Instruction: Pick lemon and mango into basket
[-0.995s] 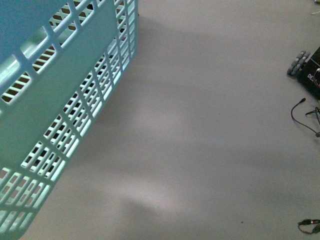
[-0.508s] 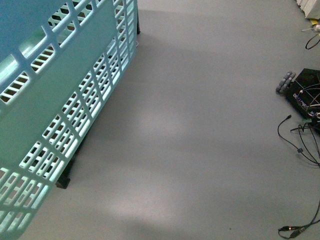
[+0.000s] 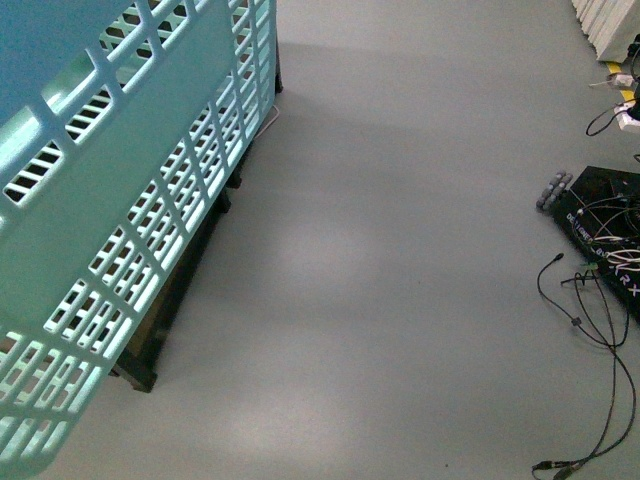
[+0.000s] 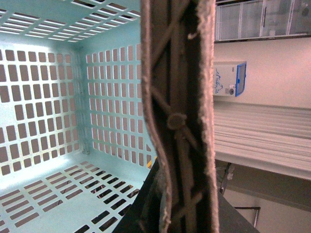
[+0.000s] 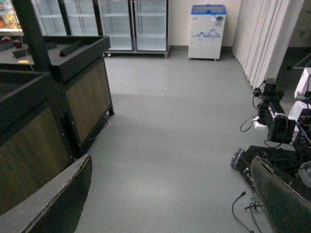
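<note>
right gripper (image 5: 170, 160): released; both fingers (image 5: 53, 204) splayed wide, nothing between them
left gripper (image 4: 179, 121): brown padded strip right against the lens; cannot tell if clenched, or on what
basket (image 3: 120, 200): front view, 9 o'clock; slotted turquoise wall, tilted, close to camera; left wrist view shows its inside, no fruit in the part seen
lemon, mango: in no view; place unknown
stand (image 3: 160, 340): dark frame under the basket, 7 o'clock in front view
floor (image 3: 380, 250): grey, centre of front view
cables (image 3: 590, 320): 3 to 4 o'clock, loose, beside a black base (image 3: 610, 230)
display bins (image 5: 43, 97): dark, wood-panelled, ahead of right gripper; contents too dark to tell
far: glass-door fridges (image 5: 121, 24); white chest freezer (image 5: 208, 31)
step (judged): finding the fruit; nothing picked yet
how to do it well: turn toward the bins; short dimpled oval is lemon, longer smooth one is mango; come down from above with jaws wide; hold basket level and off the stand; steer clear of cables
</note>
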Available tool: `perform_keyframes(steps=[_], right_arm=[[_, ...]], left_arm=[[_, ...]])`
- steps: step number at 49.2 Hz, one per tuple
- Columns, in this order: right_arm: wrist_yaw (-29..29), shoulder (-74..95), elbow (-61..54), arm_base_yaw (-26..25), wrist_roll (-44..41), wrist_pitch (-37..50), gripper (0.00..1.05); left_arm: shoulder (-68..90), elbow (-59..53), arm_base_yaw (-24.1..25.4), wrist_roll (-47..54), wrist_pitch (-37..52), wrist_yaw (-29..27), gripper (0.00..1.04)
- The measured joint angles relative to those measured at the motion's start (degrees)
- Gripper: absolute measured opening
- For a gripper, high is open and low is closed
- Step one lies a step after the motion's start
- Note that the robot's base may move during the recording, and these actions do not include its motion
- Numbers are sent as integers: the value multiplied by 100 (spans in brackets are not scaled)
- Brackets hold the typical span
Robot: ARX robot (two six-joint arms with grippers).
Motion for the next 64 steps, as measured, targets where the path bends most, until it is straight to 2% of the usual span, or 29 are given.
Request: perform_keyframes(steps=[17, 64], right_arm=[[24, 0, 0, 2, 0, 0, 96], [15, 0, 0, 2, -2, 2, 96]], left_arm=[[0, 11, -39, -46, 0, 118, 6], [2, 13, -9, -15, -7, 2, 6]])
